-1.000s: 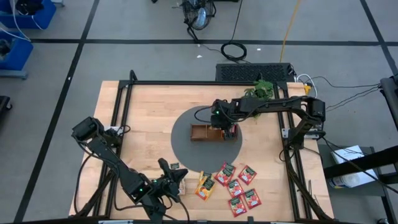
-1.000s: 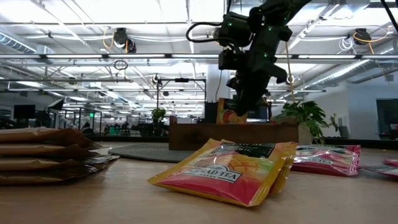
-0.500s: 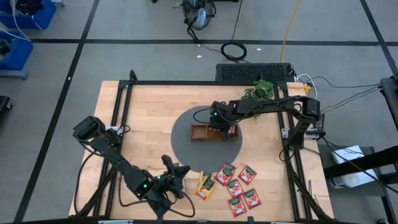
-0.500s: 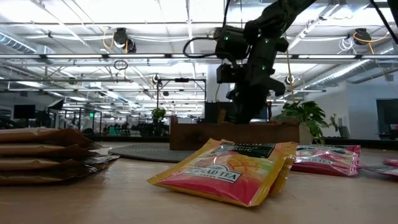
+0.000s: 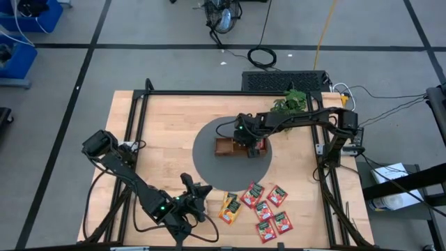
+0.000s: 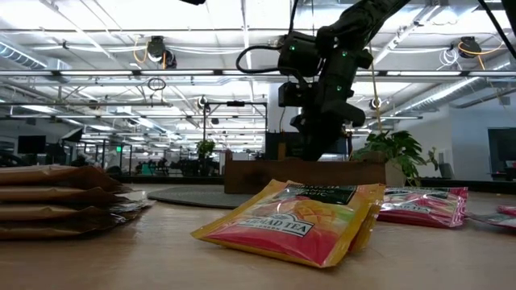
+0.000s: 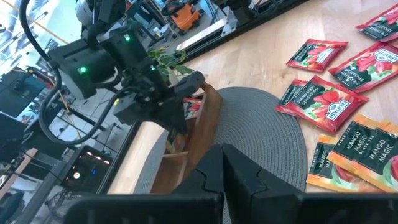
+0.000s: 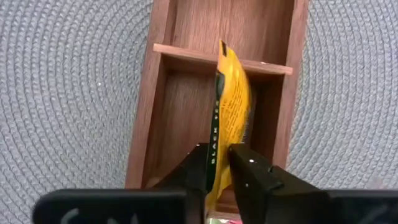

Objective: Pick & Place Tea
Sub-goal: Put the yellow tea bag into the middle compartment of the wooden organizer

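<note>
My right gripper [image 5: 245, 141] is over the brown wooden tray [image 5: 224, 148] on the round grey mat [image 5: 209, 166], starting to let go of an orange-yellow tea sachet [image 8: 231, 106]. In the low view the tray wall [image 6: 306, 173] hides that sachet. A red sachet [image 5: 260, 146] sits in the tray's right end. Two orange-yellow sachets [image 5: 230, 208] and several red ones [image 5: 268, 209] lie flat on the table near its front edge. My left gripper [image 5: 200, 196] is shut and empty beside them, to their left. My right gripper is letting go of the sachet's upper edge [image 8: 219, 149], its two fingers [image 8: 252, 171] parting, coming from above and pointing down. The sachet hangs edge-on below the fingers. Its lower part is inside the tray's middle compartment [image 8: 186, 112], close to a divider [image 8: 180, 52].
A stack of flat tan packets [image 6: 56, 201] lies at the left in the low view. A potted plant [image 5: 293, 101] stands at the table's far right. A black frame [image 5: 132, 125] runs round the wooden tabletop.
My right gripper has gone down over the tray and has started to let go of the orange-yellow sachet. The sachet stood above the tray wall a second ago and is now down inside the tray. My left gripper has shifted slightly toward the table's far edge.
</note>
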